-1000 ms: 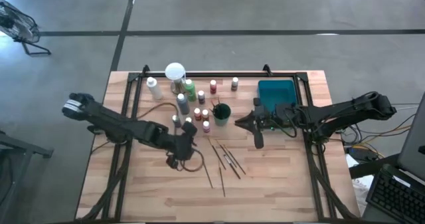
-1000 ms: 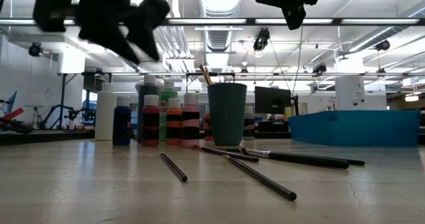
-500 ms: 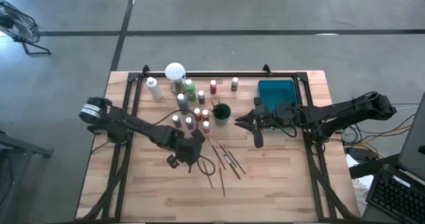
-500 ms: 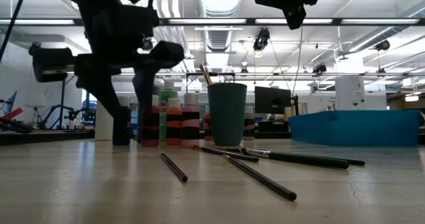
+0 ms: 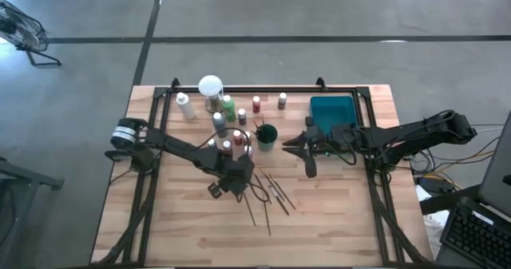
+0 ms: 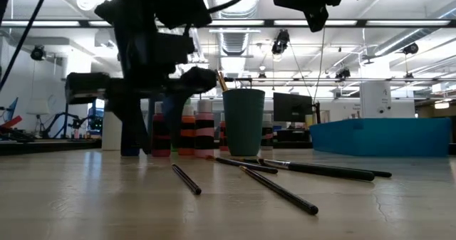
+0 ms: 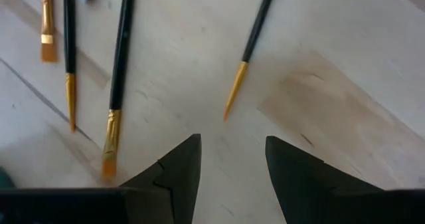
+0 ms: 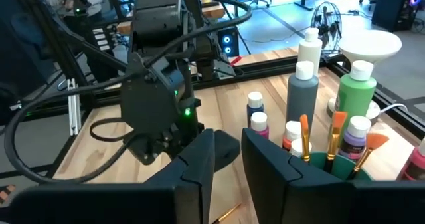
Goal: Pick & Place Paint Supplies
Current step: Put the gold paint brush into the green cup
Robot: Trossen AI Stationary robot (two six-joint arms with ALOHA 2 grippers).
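Reaching over the wooden table (image 5: pixel 335 213), the left gripper (image 5: pixel 237 179) now hangs just beside the green cup (image 5: pixel 266 135), on its near side, above the end of the loose brushes (image 5: pixel 271 191); a second ago it was higher up over nearly the same spot, so this arm has come down and appears to be lining up on a brush. Its fingers (image 7: pixel 174 174) stand moderately apart and hold nothing, with pale wood grain showing between them and the yellow-orange bristle tip of one brush (image 7: pixel 251 41) just ahead. The right gripper (image 5: pixel 296 145) hovers on the cup's other side, between the cup and the teal tray (image 5: pixel 332 109), in the same spot as before; its fingers (image 8: pixel 199 159) show a narrow gap and grip nothing. The paint bottles (image 5: pixel 227 125) stand clustered against the cup's far and left sides, small cylinders with white caps and red, green, grey and purple bodies. The brushes are thin dark rods with metal ferrules, lying fanned on the table near the cup, and a few more stand bristles-up inside the cup (image 8: pixel 339 159). A round white-topped object (image 5: pixel 210 85) sits beyond the bottles. By the look of it, most of the supplies are not yet moved.
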